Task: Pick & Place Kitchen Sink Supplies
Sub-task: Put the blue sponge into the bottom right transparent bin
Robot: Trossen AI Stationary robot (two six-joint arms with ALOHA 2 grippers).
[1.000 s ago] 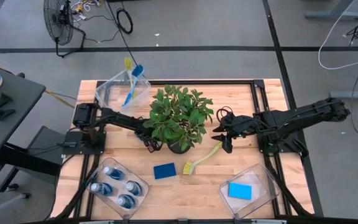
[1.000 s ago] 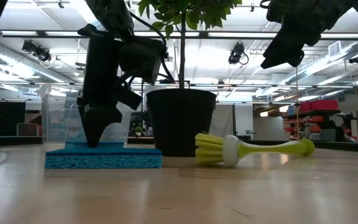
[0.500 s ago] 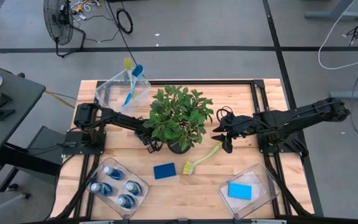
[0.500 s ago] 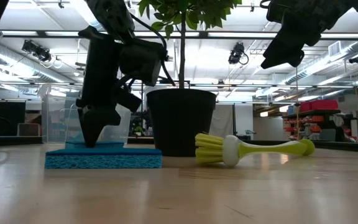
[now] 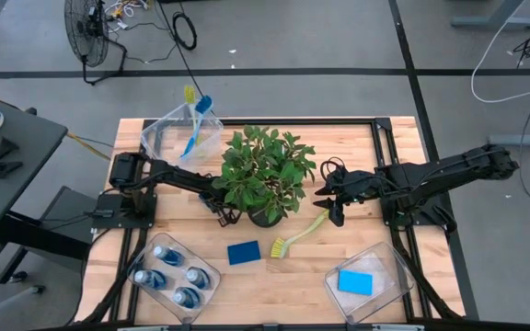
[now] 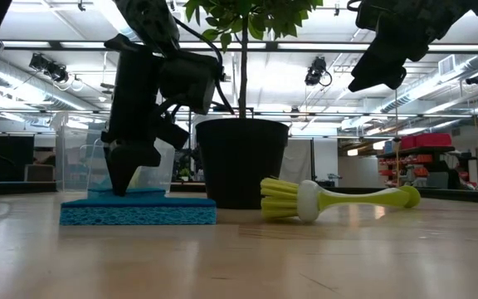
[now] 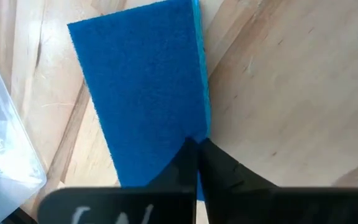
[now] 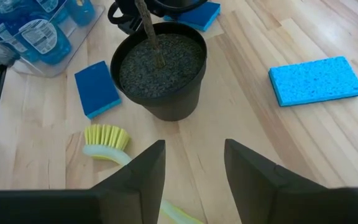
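My left gripper (image 7: 196,149) is pressed together at the edge of the blue sponge (image 7: 142,93), which lies on the tabletop at 9 o'clock of the plant pot (image 8: 160,74). The hold seems thin, so I should lift slowly. My right gripper (image 5: 331,204) waits, spread.

No text could be read anywhere. The blue bottles (image 8: 39,34) in the right wrist view carried white labels with print too small to make out, and pale marks on the dark body at the edge of the left wrist view were too blurred to read.
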